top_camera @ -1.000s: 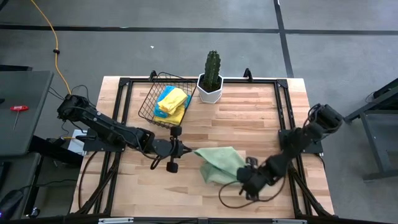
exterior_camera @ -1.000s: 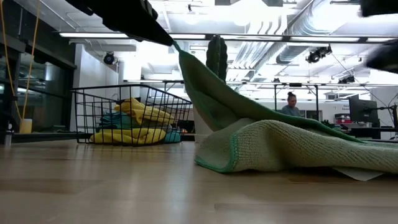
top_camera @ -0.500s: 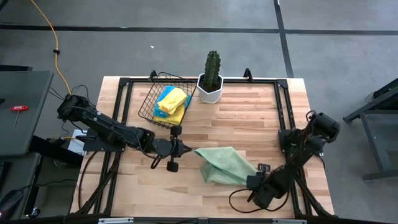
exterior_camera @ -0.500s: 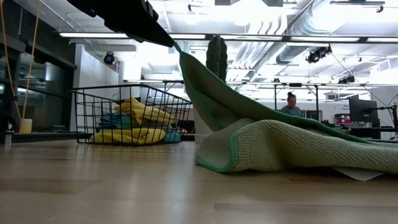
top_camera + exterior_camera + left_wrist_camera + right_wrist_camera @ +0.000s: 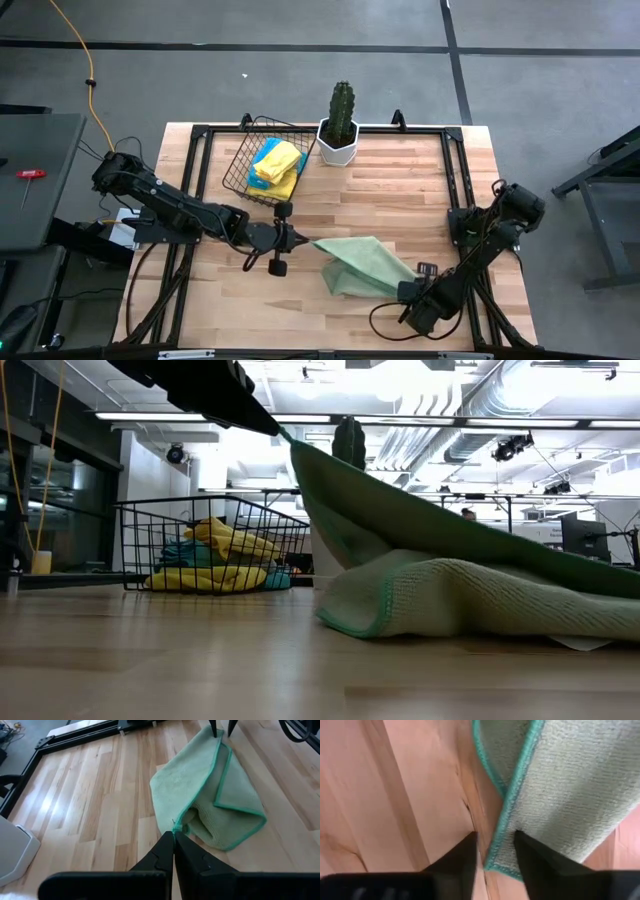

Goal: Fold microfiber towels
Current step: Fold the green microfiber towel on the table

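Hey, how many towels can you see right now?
3 at least: a pale green towel on the table, pinched at one corner by the left gripper, plus a yellow towel and a blue towel in the basket. More may be hidden underneath.
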